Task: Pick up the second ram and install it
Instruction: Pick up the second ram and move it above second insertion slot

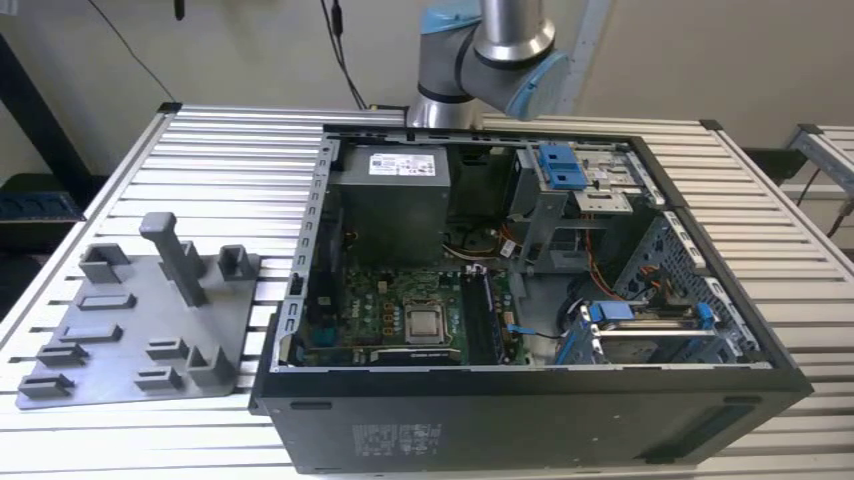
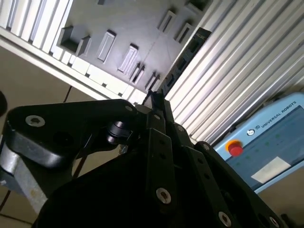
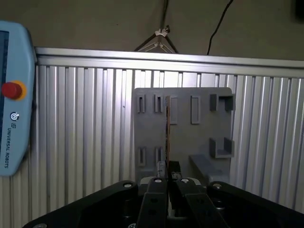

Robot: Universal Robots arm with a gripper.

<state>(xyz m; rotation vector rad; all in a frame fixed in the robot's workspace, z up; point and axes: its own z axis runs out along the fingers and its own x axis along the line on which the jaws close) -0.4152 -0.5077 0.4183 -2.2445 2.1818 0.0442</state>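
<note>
1. Gripper (image 3: pixel 167 176): the jaws are clamped near the middle of the second ram's length, and one half of the board shows beyond the fingertips.
2. Position: the ram is held in the air, clear of the slatted surface (image 1: pixel 227 160). The grey tray (image 3: pixel 183 137) lies behind it in both wrist views. In the exterior view the tray sits at that view's left of the open computer case (image 1: pixel 534 420).
3. Long axis: it runs crosswise to the fingers, about level, and the end in view points towards the tray.
4. Aspect: the first wrist view shows the ram edge-on as a thin line. The second wrist view shows its dark flat side.
5. Handling (judged): light, thin and stiff. It is likely brittle under bending or twisting, and its chips and contact edge look easy to damage.
6. Hold (judged): pinching the two flat faces near the middle of the length, as here, seems the best grip. The long contact edge stays untouched, but the free length can lever against the grip.
</note>
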